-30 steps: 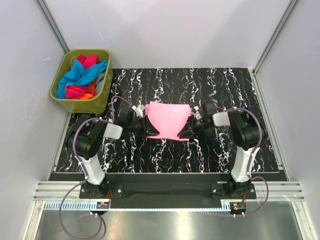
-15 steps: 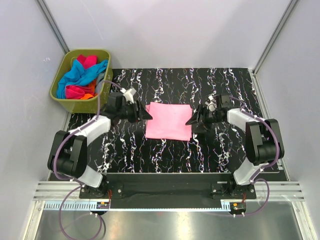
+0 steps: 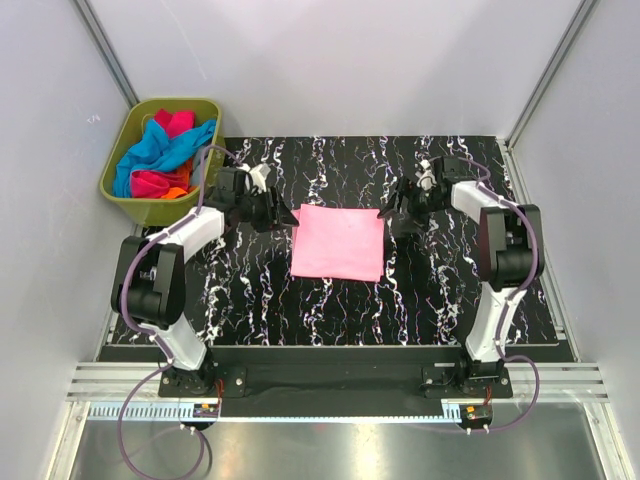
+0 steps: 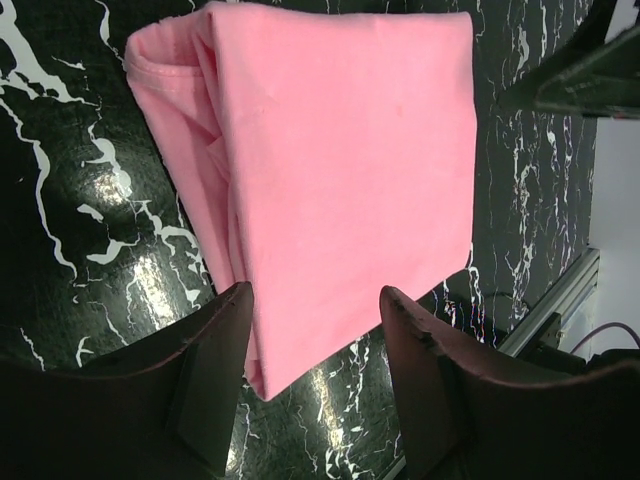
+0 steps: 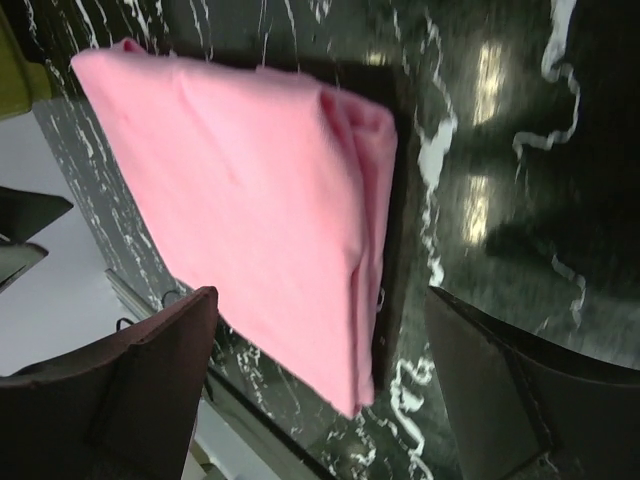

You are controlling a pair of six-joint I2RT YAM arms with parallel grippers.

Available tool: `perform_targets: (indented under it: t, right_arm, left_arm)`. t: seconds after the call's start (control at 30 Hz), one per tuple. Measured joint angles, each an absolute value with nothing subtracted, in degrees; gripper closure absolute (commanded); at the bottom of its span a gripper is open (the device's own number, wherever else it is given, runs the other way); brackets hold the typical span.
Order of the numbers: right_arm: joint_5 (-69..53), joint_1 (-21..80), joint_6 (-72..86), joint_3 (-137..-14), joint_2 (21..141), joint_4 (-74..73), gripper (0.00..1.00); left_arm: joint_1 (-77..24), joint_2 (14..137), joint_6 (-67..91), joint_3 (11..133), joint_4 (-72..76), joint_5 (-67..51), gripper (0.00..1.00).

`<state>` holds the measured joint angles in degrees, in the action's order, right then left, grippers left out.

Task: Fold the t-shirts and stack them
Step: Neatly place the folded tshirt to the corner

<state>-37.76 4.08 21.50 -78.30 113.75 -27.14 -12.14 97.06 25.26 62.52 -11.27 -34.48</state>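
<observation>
Fold layers of the light pink t-shirt [image 4: 340, 160] are revealed best by wrist cameras. Left gripper [image 4: 315, 295] and right gripper [image 5: 320, 297] are held open, indistinct overhead.

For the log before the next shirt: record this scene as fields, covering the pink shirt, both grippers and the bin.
pink t-shirt: folded into a flat rectangle, lying on the table
left gripper: fingers open, empty, by the shirt's far left corner
right gripper: fingers open, empty, by its far right corner
bin: at the table's far left corner, holding blue, magenta and orange shirts
stack: one folded shirt only
</observation>
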Motion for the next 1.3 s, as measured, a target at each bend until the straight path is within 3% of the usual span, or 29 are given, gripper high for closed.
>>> perform_targets:
  t: [0.37, 0.53, 0.77, 0.87, 1.03, 1.3]
  right_arm:
    - [-41.4, 4.1, 16.9, -90.2, 125.8, -28.5, 0.3]
    - [-43.4, 4.5, 16.8, -91.3, 128.0, -28.5, 0.33]
    - [-45.6, 6.2, 16.8, -92.8, 130.2, -28.5, 0.49]
    - [-45.5, 6.6, 16.7, -92.8, 130.6, -28.4, 0.63]
    - [-44.0, 6.9, 17.4, -92.8, 131.2, -28.7, 0.99]
    - [-39.3, 7.0, 18.8, -92.1, 129.5, -30.1, 1.0]
  left_arm:
    - [-12.1, 92.2, 25.3, 56.7, -13.0, -34.6, 0.41]
    - [-12.0, 89.4, 25.3, 54.7, -13.5, -34.9, 0.42]
    - [-11.6, 88.2, 25.5, 53.8, -13.9, -35.2, 0.42]
    - [-11.5, 87.0, 25.7, 53.8, -13.9, -35.4, 0.42]
    - [-11.4, 83.5, 26.2, 52.5, -13.8, -35.6, 0.42]
    - [-11.4, 78.2, 27.1, 48.1, -14.1, -35.7, 0.42]
